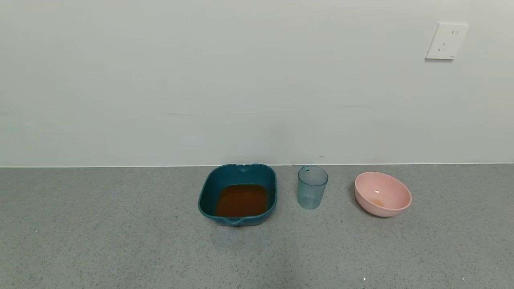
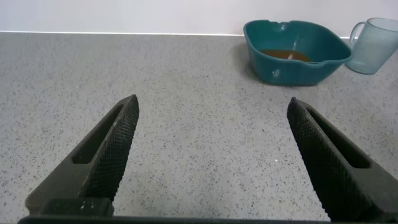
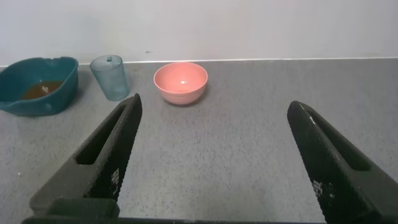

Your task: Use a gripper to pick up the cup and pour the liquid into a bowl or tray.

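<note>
A speckled grey counter runs back to a plain pale wall with a white socket high on the robot's right.

The cup stands upright near the wall, between the tray and the pink bowl, apart from both. It looks empty. The brown liquid lies in the tray already, so the pour appears done, with only a faint stain in the bowl.

Neither arm shows in the head view. The left claw hangs low over bare counter with its fingers spread wide and nothing between them; the tray and cup sit well ahead of it and off to its right. The right claw is likewise wide open and empty, with the bowl ahead of it and the cup and tray ahead and further to its left.

The risks from here, as I judge them:
- The cup is light and thin-walled. A finger that clips its side on approach would tip it or slide it into the tray.
- The left claw must pass the tray to reach the cup, and a nudge could slop the liquid over the shallow wall.
- A hard squeeze could buckle or pop the ribbed plastic loose.
- Tilting an empty cup achieves nothing.
</note>
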`<action>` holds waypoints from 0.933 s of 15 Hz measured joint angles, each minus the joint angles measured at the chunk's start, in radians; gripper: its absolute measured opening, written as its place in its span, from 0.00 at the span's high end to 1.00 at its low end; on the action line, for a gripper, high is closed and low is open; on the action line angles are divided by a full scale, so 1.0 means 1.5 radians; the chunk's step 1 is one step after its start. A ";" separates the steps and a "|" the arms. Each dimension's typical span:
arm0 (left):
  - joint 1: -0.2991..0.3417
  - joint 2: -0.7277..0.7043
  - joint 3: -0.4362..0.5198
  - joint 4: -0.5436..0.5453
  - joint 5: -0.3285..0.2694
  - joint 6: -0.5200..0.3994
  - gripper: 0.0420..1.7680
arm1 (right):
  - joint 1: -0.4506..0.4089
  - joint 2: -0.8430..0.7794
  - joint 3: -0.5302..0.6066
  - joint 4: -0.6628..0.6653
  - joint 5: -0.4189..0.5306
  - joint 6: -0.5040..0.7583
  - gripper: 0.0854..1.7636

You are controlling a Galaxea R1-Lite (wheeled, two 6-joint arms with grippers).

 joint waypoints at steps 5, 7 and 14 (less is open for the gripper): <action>0.000 0.000 0.000 0.000 0.000 0.000 0.03 | 0.004 -0.044 0.134 -0.145 0.002 -0.003 0.04; 0.000 0.000 0.000 0.000 0.000 0.000 0.03 | 0.004 -0.059 0.191 -0.190 0.018 -0.003 0.04; 0.000 0.000 0.000 0.000 0.000 0.000 0.03 | 0.005 -0.131 0.367 -0.270 0.039 -0.011 0.04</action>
